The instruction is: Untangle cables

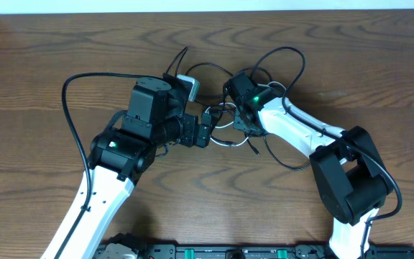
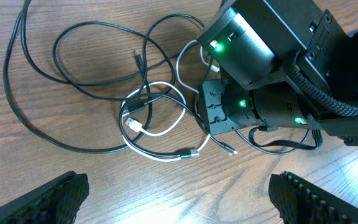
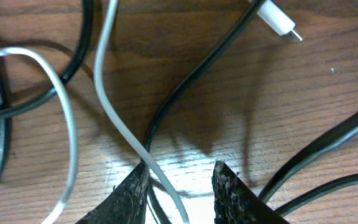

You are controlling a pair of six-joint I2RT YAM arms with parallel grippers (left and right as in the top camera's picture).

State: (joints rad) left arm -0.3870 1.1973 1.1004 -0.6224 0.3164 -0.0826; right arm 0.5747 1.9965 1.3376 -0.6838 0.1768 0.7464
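Note:
The cables (image 1: 230,141), thin black cords tangled with one white one, lie mid-table between the two arms. Seen from the left wrist, the white cable (image 2: 160,132) loops through black strands (image 2: 73,74) beside my right gripper (image 2: 219,115). My left gripper (image 2: 179,199) is open wide over bare wood just short of the tangle. The right gripper (image 3: 180,186) is pressed down into the tangle, its jaws apart. The white cable (image 3: 114,112) and a black cable (image 3: 185,81) run between its fingers, close to the left one. A white plug (image 3: 278,22) lies just beyond.
A silver-white camera sits on the left wrist. The left arm's thick black wire (image 1: 67,108) arcs out to the left. Black cable loops (image 1: 286,57) reach toward the table's far edge (image 1: 207,13). A black rail (image 1: 228,252) runs along the front.

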